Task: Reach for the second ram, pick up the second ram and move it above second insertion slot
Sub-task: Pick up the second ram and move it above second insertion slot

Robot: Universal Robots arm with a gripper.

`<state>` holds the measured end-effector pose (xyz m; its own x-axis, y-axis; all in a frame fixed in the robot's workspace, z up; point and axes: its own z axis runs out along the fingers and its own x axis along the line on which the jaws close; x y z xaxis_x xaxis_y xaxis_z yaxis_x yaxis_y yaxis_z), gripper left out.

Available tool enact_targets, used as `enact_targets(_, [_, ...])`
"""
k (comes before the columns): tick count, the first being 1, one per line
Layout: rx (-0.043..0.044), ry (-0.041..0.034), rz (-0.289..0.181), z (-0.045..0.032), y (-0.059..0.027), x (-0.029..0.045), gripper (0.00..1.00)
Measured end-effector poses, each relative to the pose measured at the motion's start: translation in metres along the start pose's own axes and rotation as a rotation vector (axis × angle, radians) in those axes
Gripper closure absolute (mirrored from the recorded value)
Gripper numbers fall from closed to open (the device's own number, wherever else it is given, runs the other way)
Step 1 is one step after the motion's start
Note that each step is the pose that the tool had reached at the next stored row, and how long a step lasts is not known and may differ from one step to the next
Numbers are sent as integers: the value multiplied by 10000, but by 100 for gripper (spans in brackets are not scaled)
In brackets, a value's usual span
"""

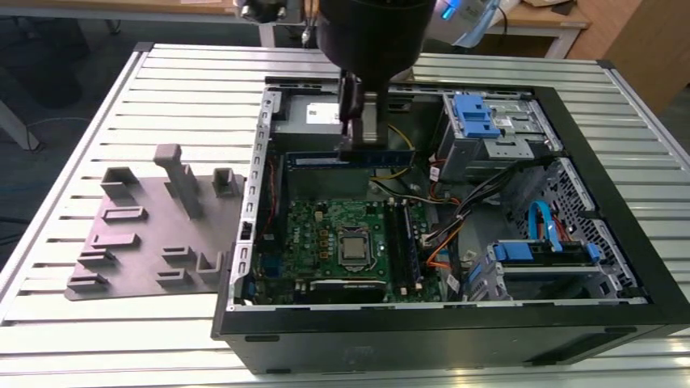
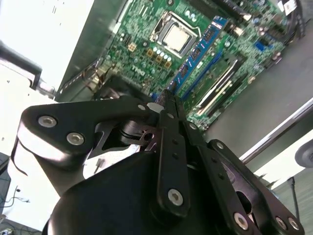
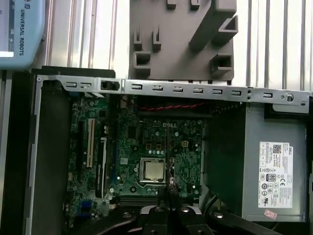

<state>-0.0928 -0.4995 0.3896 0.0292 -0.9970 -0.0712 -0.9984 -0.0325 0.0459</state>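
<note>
Black end effector (image 2: 167,100) fingers, closest in the second wrist view, are clamped together on the second ram (image 2: 198,49), a dark blue-green stick. In the exterior view the stick hangs level over the open computer case (image 1: 431,323) and its green motherboard (image 1: 323,234). That case lies on a slatted worktop (image 1: 161,89) beside a grey fixture (image 1: 140,234).

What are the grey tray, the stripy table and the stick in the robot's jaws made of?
grey tray: probably plastic, matte, with blocky moulded pockets.
table: likely aluminium, with a pale sheen and ribbed slats.
second ram: circuit board, blue-green, carrying dark chips.
</note>
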Motion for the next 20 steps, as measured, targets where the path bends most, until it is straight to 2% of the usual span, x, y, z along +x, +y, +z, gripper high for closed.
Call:
enact_targets(13, [-15, -1, 1, -16, -398, 12, 91])
enact_targets(16, [-20, -1, 1, -7, -453, 14, 91])
enact_targets(20, [-31, 0, 4, 57, -464, 19, 91])
